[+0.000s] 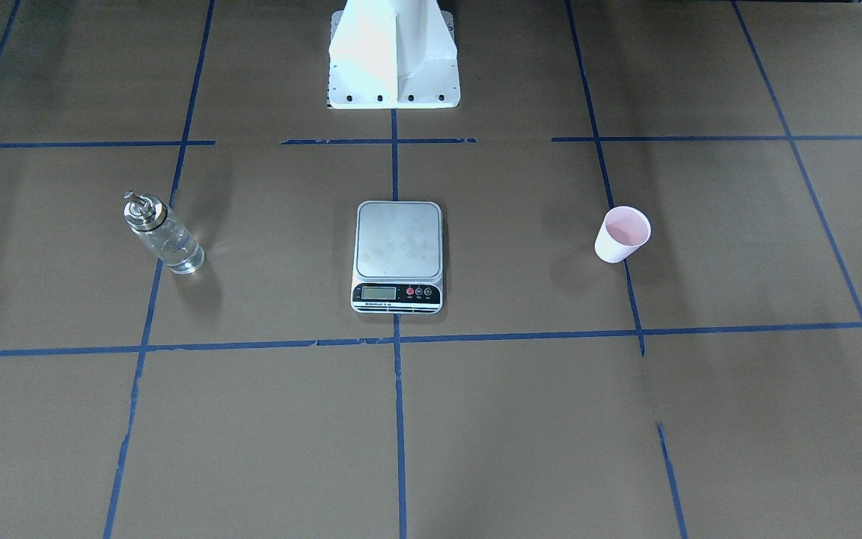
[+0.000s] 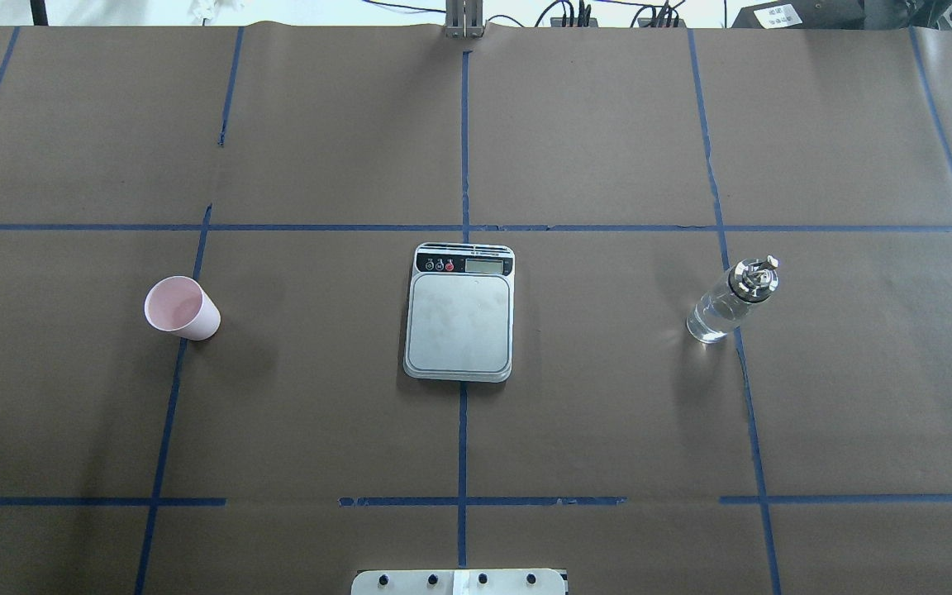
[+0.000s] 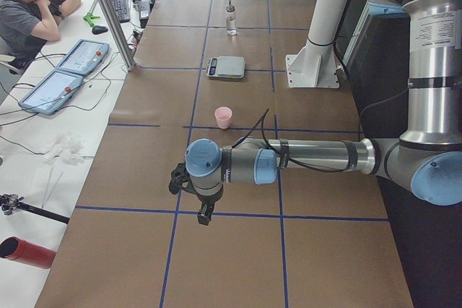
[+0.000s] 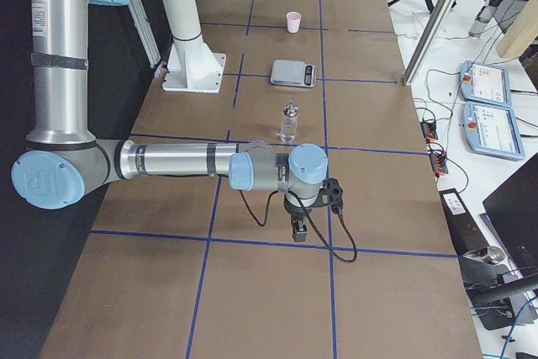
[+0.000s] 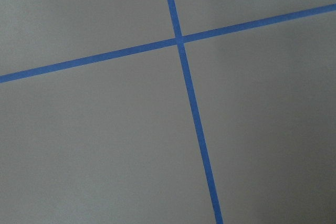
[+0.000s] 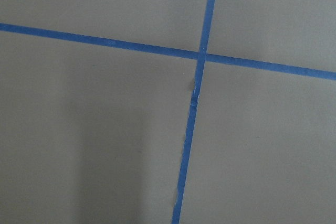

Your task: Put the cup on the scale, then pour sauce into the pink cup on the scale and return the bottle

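Observation:
The pale pink cup (image 2: 181, 308) stands upright on the brown table toward the robot's left, empty. The scale (image 2: 460, 322) lies at the table's centre with nothing on its silver platform. On the robot's right stands the glass bottle (image 2: 728, 302) with its metal cap, clear sauce (image 1: 176, 251) in its lower part. My left gripper (image 3: 204, 214) hangs over the table's left end, well away from the cup (image 3: 224, 117). My right gripper (image 4: 297, 231) hangs over the right end, short of the bottle (image 4: 289, 122). Whether either is open, I cannot tell. Both wrist views show only paper and blue tape.
The white robot pedestal (image 1: 393, 60) stands behind the scale (image 1: 398, 239). Blue tape lines (image 2: 462, 438) grid the brown paper. A person (image 3: 29, 12) sits at a side table with tablets (image 3: 68, 70). The tablets (image 4: 487, 107) lie beyond the brown table's long side.

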Motion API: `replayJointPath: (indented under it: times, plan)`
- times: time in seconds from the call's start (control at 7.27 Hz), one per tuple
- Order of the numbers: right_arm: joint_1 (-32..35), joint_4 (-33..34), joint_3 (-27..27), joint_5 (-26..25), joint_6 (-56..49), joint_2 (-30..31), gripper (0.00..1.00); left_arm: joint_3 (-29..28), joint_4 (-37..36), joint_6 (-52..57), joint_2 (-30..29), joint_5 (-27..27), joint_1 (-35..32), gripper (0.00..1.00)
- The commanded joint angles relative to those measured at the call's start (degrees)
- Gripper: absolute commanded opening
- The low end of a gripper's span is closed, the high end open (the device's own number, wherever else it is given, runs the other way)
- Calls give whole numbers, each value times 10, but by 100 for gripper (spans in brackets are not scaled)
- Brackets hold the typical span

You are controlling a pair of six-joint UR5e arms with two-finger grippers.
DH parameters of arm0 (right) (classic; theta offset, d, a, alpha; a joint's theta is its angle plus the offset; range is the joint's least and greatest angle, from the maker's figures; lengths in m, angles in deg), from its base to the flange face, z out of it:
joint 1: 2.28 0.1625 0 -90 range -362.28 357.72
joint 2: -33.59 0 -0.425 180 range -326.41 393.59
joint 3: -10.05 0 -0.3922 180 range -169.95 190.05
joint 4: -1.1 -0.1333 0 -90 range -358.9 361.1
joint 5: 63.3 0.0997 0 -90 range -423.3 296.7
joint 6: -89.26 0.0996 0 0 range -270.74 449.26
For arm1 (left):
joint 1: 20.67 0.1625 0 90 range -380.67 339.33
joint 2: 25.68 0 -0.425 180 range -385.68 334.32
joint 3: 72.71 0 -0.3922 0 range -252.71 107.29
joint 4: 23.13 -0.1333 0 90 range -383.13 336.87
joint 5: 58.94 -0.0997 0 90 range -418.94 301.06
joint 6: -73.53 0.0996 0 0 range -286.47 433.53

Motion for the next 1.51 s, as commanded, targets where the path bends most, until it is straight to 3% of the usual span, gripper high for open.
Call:
replayJointPath:
  times: [0.0,0.55,0.83,0.96,1.24,1.38]
  plan:
    - [0,-1,0,0,0,0,100,13,5,3,0,-4,0,100]
    - [0,-20,2,27,0,-2,100,14,38,11,1,-10,4,100]
    - [0,-131,-5,29,1,-5,100,22,60,9,-4,22,4,100]
    - [0,-169,-23,29,2,-17,100,20,122,6,-11,31,4,100]
    - [0,-187,-19,32,26,-46,100,10,338,4,-15,32,4,100]
    - [-13,-188,-19,30,46,-58,100,-3,379,4,-15,33,4,100]
